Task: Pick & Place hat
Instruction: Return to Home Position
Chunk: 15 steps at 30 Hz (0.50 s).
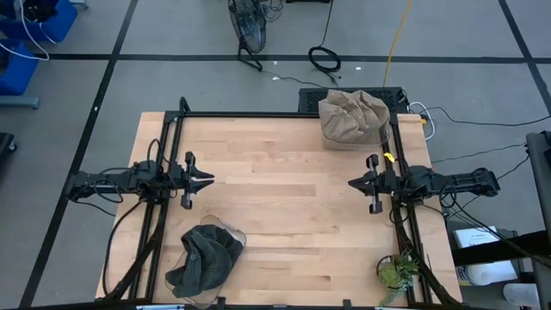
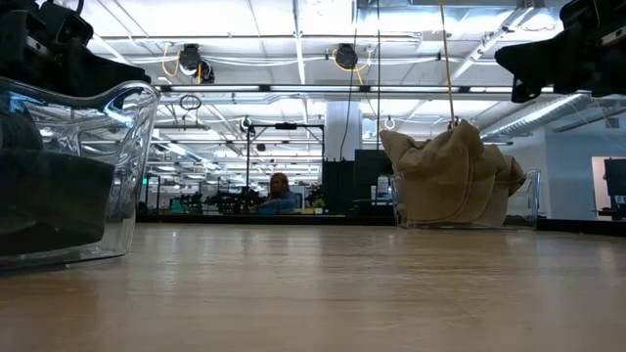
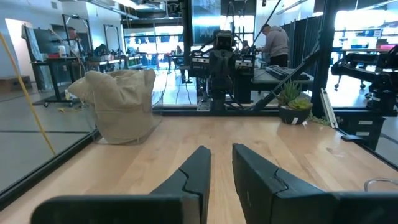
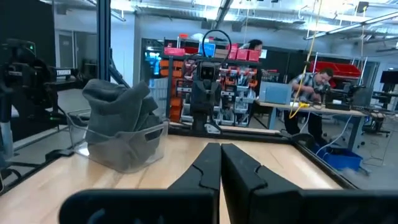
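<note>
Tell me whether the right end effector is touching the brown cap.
Apart. The high view shows a stretch of bare table between the right end effector and the brown cap.

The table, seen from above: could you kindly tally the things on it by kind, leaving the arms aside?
Caps: 2, a brown cap and a dark grey cap
Transparent bins: 2, the top bin holding the brown cap and the bottom bin holding the dark grey one
Potted plant: 1
Total: 5
</note>
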### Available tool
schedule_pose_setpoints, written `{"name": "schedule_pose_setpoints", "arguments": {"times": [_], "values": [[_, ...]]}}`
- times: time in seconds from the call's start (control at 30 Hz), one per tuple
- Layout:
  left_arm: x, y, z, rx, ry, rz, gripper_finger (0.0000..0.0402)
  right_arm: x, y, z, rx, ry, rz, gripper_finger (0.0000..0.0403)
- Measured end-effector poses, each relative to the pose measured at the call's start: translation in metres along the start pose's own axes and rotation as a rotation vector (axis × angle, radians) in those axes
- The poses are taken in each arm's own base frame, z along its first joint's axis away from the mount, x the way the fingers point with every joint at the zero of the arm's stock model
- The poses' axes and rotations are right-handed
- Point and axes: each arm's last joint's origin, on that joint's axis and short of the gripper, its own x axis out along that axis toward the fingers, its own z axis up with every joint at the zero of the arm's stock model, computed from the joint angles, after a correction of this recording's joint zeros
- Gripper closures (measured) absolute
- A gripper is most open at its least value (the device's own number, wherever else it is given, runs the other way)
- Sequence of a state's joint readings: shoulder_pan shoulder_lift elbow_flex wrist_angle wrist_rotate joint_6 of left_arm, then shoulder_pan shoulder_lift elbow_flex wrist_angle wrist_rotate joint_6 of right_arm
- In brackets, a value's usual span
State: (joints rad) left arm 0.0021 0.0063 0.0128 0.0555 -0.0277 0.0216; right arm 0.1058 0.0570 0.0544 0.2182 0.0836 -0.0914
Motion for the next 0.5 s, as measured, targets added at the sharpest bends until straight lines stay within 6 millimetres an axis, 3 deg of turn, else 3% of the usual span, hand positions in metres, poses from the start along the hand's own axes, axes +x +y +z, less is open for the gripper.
{"name": "schedule_pose_setpoints", "arguments": {"times": [0.5], "values": [[0.0, 0.0, 0.0, 0.0, 0.0, 0.0, 0.0327, 0.0, 0.0001, 0.0007, 0.001, -0.008, 0.005, 0.0403]]}}
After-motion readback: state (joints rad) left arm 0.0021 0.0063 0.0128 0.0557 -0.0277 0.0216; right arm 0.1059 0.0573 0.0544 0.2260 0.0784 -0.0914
